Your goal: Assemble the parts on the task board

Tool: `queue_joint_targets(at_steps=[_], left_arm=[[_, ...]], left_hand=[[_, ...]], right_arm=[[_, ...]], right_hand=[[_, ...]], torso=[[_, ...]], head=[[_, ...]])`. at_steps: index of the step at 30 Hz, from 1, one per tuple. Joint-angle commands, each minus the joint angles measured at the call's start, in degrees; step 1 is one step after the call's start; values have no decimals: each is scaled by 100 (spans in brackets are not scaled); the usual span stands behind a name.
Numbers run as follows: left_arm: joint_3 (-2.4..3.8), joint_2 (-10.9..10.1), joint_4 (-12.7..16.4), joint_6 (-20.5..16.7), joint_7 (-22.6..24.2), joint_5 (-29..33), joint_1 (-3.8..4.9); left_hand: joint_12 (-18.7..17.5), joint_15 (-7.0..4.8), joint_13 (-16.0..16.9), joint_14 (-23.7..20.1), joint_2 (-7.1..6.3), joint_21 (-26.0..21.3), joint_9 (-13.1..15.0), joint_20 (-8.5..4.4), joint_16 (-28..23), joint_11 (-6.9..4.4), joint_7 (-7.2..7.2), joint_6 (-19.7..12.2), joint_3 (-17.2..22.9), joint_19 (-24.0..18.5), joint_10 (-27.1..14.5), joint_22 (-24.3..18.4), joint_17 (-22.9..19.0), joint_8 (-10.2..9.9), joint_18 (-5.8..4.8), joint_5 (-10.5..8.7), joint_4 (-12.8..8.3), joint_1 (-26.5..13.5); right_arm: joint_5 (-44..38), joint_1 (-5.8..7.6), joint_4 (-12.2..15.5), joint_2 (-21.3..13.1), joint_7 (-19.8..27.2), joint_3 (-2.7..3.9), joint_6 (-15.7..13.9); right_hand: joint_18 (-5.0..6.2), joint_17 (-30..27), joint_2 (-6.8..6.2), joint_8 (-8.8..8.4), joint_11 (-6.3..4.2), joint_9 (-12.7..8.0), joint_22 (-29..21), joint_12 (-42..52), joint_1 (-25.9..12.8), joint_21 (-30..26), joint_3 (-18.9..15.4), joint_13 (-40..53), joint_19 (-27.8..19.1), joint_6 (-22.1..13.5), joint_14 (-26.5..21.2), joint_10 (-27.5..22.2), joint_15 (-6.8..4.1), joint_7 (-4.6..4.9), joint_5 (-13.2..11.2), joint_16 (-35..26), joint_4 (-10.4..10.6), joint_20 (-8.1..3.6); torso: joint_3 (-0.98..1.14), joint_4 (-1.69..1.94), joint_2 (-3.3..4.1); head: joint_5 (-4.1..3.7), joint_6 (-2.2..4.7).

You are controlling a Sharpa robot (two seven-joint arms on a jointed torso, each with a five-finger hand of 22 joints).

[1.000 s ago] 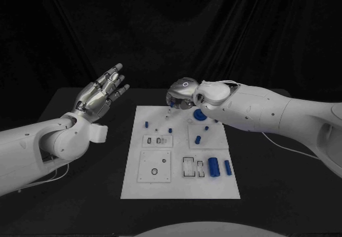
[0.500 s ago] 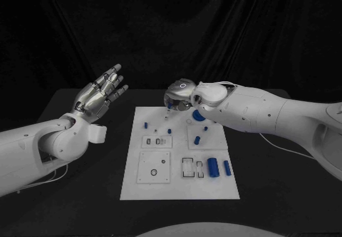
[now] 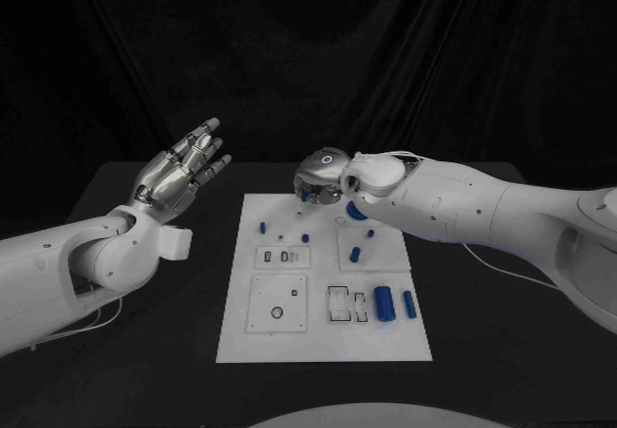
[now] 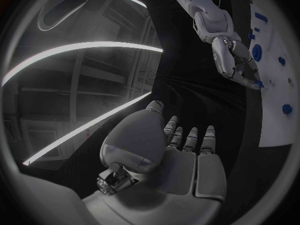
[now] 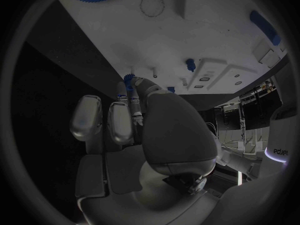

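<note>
The white task board (image 3: 322,334) lies in the middle of the black table, also seen in the right wrist view (image 5: 212,30). My right hand (image 3: 322,176) hovers over its far end and pinches a small blue part (image 5: 129,79) at its fingertips; the left wrist view shows this hand (image 4: 232,57) above the board (image 4: 275,120). A blue gear (image 3: 357,209) sits just right of that hand. Small blue pegs (image 3: 305,238) stand on the far half, and two blue cylinders (image 3: 383,301) lie near the front right. My left hand (image 3: 183,171) is raised left of the board, fingers spread, holding nothing.
White insert plates with slots and holes (image 3: 281,301) cover the board's near half. Bare black table surrounds the board on all sides. A dark curtain hangs behind the table.
My right hand has drifted a little to the left and down over the board's far end, still pinching the blue part. The left hand has not moved.
</note>
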Motion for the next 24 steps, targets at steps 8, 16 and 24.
queue_joint_targets(at_steps=[8,16,24], left_arm=[[7,31,17,147,108,-12,4],[6,44,-7,193,92,-12,4],[6,65,-39,253,61,-12,4]], left_hand=[[-38,-37,-8,-13,28,-30,9,-20,-21,59,19,36,48,-11,4,-4,-8,43,36,36,-5,63],[-38,-36,-8,-13,34,-29,8,-17,-21,64,23,36,55,-10,4,-3,-8,45,37,44,-6,70],[-38,-32,-8,-13,48,-26,10,-7,-21,75,35,53,71,-7,4,-1,-8,52,39,55,-7,85]], right_arm=[[-13,-78,-126,88,-59,4,96],[-13,-108,-189,126,-108,4,202],[-13,-121,-170,96,-194,4,272]], right_hand=[[-64,12,7,-66,45,17,16,-91,-71,2,48,-4,-21,-92,27,-51,37,8,-33,17,-8,35],[-54,-25,-6,-131,78,25,-11,-221,-87,-37,91,-20,-70,-170,-12,-169,62,9,-60,-10,-25,57],[-21,-112,-136,-624,237,-212,-70,-684,-215,-152,165,-54,-205,-1086,-127,-935,196,-395,-273,-75,-32,171]], torso=[[-3,2,-2],[-4,4,1],[-1,3,1]], head=[[14,-21],[10,-35],[17,-64]])
